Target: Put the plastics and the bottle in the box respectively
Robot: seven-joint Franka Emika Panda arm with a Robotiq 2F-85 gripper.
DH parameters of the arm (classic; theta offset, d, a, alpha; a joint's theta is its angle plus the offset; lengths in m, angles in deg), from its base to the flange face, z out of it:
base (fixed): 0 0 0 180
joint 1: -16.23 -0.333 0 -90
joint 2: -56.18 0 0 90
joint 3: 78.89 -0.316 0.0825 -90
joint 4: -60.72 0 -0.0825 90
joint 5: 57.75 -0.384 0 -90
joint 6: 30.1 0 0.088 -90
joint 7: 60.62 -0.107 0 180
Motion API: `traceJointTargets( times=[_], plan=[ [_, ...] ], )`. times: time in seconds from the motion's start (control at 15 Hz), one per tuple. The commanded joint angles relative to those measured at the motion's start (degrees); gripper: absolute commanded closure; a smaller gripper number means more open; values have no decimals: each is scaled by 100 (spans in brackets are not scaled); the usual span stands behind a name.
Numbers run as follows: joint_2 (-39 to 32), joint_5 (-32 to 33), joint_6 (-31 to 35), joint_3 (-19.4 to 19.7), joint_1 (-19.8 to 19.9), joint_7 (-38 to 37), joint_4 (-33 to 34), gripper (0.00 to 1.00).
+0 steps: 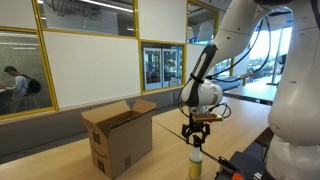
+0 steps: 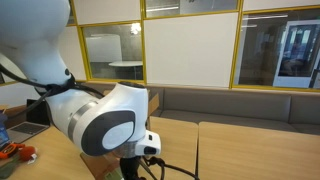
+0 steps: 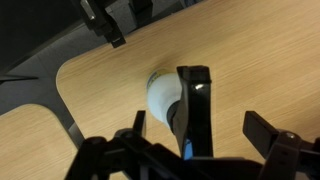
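Note:
In an exterior view the brown cardboard box (image 1: 120,138) stands on the table with its top flaps up. To its right the small yellowish bottle (image 1: 196,163) stands upright. My gripper (image 1: 196,130) hangs directly above the bottle, fingers pointing down, just over its top. In the wrist view the gripper (image 3: 198,126) is open, its two fingers wide apart. Between them I look down on a long dark shape with a pale round part (image 3: 160,96), which I take for the bottle. The plastics are out of view.
The wooden table (image 1: 60,160) has a rounded corner (image 3: 65,80) close to the bottle. Red and black gear (image 1: 245,165) lies at the table's right end. My arm's large white joint (image 2: 105,125) fills much of an exterior view. A bench runs along the glass wall.

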Motion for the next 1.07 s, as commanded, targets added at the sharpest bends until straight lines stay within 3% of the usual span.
traceJointTargets(
  times=[0.0,0.33,0.67,1.0],
  plan=[
    [-252,-161,506,74,-36,264,3,0],
    [-583,-328,987,-17,-11,405,3,0],
    [-464,-509,874,-57,11,563,25,0],
    [-392,-238,816,7,-58,347,29,0]
  ],
)
